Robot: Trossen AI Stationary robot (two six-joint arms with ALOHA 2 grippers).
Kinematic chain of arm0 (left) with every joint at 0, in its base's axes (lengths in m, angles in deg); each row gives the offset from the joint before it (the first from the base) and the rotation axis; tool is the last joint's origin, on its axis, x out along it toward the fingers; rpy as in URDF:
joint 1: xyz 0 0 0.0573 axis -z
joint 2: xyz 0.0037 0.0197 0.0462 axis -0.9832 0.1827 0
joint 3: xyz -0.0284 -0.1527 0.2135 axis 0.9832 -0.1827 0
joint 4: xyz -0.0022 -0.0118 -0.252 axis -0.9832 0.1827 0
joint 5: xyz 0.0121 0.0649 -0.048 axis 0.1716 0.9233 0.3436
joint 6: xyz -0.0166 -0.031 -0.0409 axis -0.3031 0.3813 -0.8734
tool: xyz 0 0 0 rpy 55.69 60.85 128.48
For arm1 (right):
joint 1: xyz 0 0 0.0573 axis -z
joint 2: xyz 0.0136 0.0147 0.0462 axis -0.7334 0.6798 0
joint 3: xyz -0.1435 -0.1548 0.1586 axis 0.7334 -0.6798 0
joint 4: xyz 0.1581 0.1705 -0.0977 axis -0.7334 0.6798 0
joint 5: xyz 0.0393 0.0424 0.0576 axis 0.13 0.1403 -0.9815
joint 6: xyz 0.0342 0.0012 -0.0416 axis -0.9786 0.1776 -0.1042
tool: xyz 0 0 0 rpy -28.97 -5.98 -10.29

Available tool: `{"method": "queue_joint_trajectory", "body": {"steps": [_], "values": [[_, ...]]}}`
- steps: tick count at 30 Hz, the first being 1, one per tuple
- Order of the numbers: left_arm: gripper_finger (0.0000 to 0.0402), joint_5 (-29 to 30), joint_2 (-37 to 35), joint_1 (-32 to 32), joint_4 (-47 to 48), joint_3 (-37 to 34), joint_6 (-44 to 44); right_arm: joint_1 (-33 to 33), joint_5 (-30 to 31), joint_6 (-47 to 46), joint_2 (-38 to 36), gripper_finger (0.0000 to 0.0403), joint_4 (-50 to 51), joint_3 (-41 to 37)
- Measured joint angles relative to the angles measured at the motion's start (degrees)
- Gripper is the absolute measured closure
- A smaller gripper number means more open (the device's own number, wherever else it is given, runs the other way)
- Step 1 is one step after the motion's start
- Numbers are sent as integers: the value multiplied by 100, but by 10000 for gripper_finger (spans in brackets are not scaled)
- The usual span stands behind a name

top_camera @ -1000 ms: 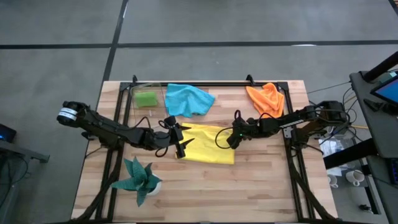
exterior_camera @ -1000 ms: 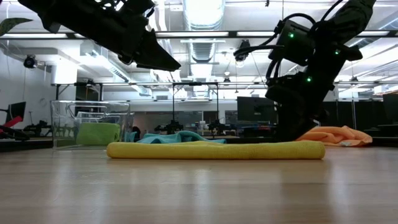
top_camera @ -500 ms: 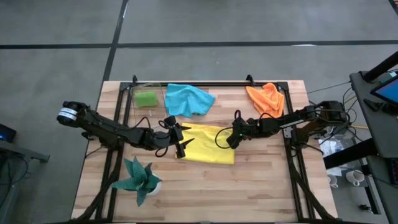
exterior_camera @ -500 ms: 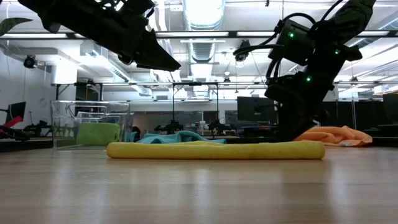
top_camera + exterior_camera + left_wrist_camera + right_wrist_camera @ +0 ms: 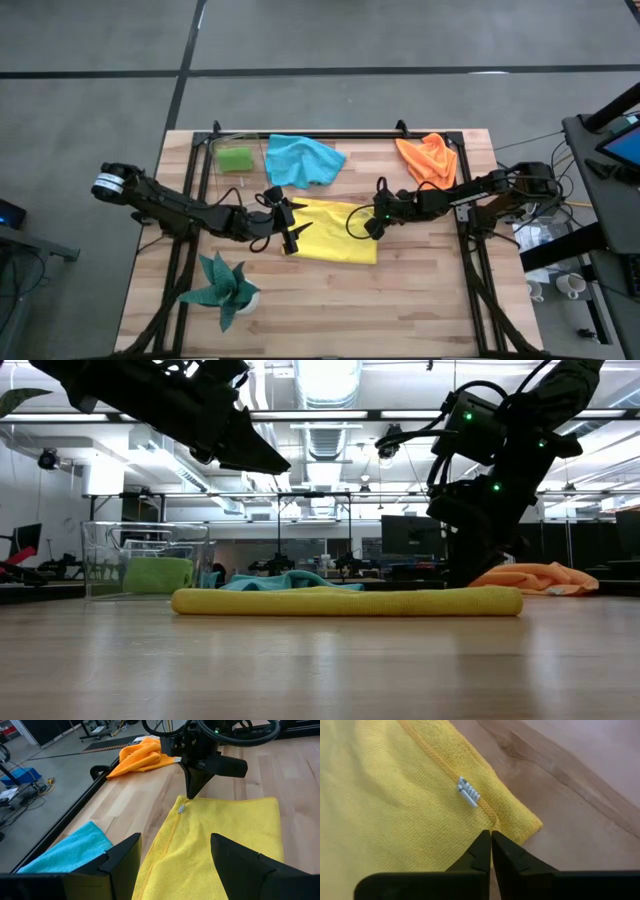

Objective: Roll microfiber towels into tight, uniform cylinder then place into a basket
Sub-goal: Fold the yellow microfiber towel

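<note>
One lime green towel (image 5: 236, 158) already sits in the basket (image 5: 222, 143), upper left. The yellow towel (image 5: 335, 231) lies flat mid-desk, unrolled; the right hand (image 5: 371, 227) is pinched onto its edge, and the left hand (image 5: 291, 225) hovers wide at its other side. Blue towel (image 5: 303, 160) and orange towel (image 5: 428, 157) wait above. The plant (image 5: 224, 288), lower left, obstructs nothing.

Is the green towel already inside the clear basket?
Yes: in the low view the green towel sits rolled behind the see-through wall of the basket, at the table's far left.
</note>
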Motion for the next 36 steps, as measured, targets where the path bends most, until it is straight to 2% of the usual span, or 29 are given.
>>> {"method": "queue_joint_trajectory", "body": {"steps": [5, 14, 18, 21, 29, 36], "values": [[179, 0, 0, 0, 2, 0, 2, 0, 150, 18, 0, 381, -4, 0], [179, 2, 0, -1, 4, 0, 2, 0, 240, 111, 0, 278, -2, 0], [179, 2, 0, 0, 4, 0, 0, 0, 238, 95, 0, 249, 17, 0], [179, 2, 0, -1, 4, 0, 0, 0, 238, 17, 0, 249, 90, -7], [179, 0, 0, 0, 4, -1, 0, 0, 212, 5, 0, 282, 4, -22], [179, 2, 0, 0, 4, -2, 0, 0, 214, 37, 63, 283, -7, -32]]}}
